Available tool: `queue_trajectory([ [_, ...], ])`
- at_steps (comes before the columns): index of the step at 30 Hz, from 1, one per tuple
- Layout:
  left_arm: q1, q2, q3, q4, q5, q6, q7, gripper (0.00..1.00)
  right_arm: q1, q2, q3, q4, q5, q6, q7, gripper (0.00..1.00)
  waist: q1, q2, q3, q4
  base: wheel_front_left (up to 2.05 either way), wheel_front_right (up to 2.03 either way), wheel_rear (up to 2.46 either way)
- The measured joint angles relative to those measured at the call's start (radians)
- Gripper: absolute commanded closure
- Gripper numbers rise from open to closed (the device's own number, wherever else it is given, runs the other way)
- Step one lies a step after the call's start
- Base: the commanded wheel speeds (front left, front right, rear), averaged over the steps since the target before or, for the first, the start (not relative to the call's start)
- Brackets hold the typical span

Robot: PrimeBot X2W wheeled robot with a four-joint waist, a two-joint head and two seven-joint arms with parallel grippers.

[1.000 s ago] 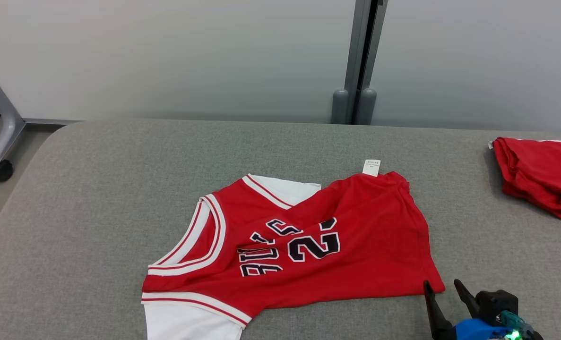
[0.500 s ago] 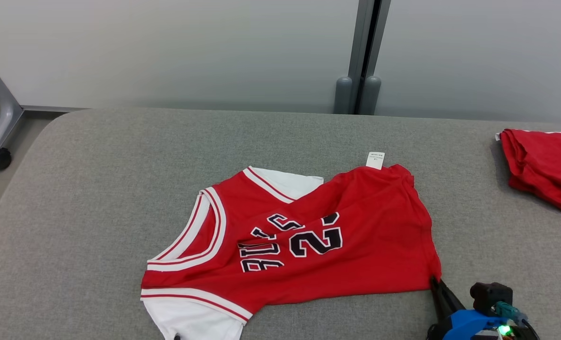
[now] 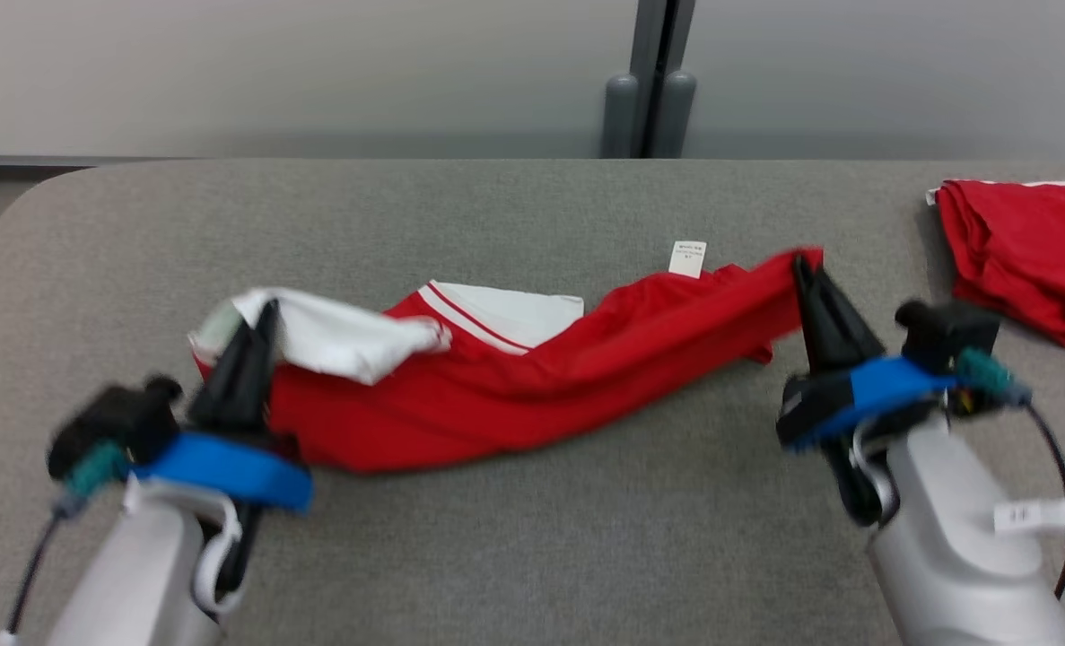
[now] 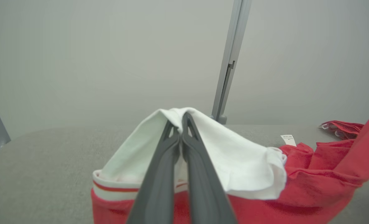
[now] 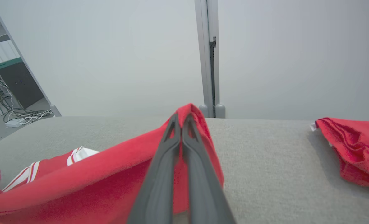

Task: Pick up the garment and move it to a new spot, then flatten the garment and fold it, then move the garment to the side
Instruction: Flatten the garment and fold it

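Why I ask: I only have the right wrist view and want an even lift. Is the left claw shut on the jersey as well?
Observer: Yes, the left claw is shut on the white part of the jersey.
Operator: Is the cloth clear of the table?
Observer: No. In the head view its middle appears to sag onto the table.
Operator: Anything sticking out?
Observer: A white tag pokes out at the jersey's far edge.
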State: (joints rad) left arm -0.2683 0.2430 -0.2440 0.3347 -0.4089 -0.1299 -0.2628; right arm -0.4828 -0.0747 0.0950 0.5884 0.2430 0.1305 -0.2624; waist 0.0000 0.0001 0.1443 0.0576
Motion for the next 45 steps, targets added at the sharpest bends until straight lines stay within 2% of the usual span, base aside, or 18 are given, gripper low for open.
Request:
queue_trajectory([
  [4,-0.304,0.089,-0.014,0.03,-0.04,0.0,0.012,1.0,-0.28,-0.012,0.031,0.036,0.026,0.0,0.016,1.0,0.0005,0.0001,0.088,-0.038,0.0,0.0,0.0],
  [6,-0.469,0.116,-0.044,0.061,-0.075,0.0,0.036,1.0,-0.433,-0.027,0.033,0.076,0.032,0.0,0.035,1.0,0.0006,0.0004,0.137,-0.052,0.0,0.0,0.0],
  [13,-0.967,0.199,-0.126,0.234,-0.158,0.0,0.087,1.0,-0.902,-0.026,-0.044,0.272,0.091,0.0,0.076,1.0,0.0006,0.0006,0.28,-0.063,0.0,0.0,0.0],
  [17,-1.198,0.213,-0.19,0.325,-0.18,0.0,0.101,1.0,-1.094,-0.027,-0.086,0.39,0.093,0.0,0.072,1.0,0.0006,0.0006,0.322,-0.066,0.0,0.0,0.0],
  [20,-1.337,0.191,-0.219,0.385,-0.22,0.0,0.084,1.0,-1.185,-0.035,-0.105,0.463,0.087,0.0,0.058,1.0,0.0001,0.0005,0.33,-0.067,0.0,0.0,0.0],
  [23,-1.412,0.166,-0.252,0.432,-0.267,0.0,0.062,1.0,-1.234,-0.04,-0.105,0.514,0.081,0.0,0.041,1.0,-0.0002,0.0001,0.335,-0.072,0.0,0.0,0.0],
  [28,-1.37,0.148,-0.359,0.462,-0.331,0.0,0.026,1.0,-1.2,-0.018,-0.066,0.567,0.108,0.0,0.023,1.0,0.0001,0.0002,0.338,-0.08,0.0,0.0,0.0],
  [33,-1.179,0.174,-0.395,0.443,-0.365,0.0,0.004,1.0,-1.011,-0.001,0.005,0.54,0.178,0.0,0.005,1.0,0.0002,0.0003,0.313,-0.085,0.0,0.0,0.0],
  [38,-0.87,0.156,-0.221,0.272,-0.353,0.002,0.001,1.0,-0.747,-0.017,0.081,0.416,0.268,0.0,0.001,1.0,-0.0004,-0.0004,0.254,-0.066,0.0,0.0,0.0],
  [41,-0.667,0.118,-0.119,0.172,-0.299,0.015,0.001,1.0,-0.57,-0.041,0.116,0.326,0.342,0.0,0.0,1.0,-0.0003,-0.0003,0.216,-0.053,0.0,0.0,0.0],
  [45,-0.407,0.061,-0.039,0.072,-0.218,0.024,0.001,1.0,-0.348,-0.085,0.161,0.186,0.413,0.0,0.0,1.0,-0.0002,-0.0003,0.165,-0.033,0.0,0.0,0.0],
])
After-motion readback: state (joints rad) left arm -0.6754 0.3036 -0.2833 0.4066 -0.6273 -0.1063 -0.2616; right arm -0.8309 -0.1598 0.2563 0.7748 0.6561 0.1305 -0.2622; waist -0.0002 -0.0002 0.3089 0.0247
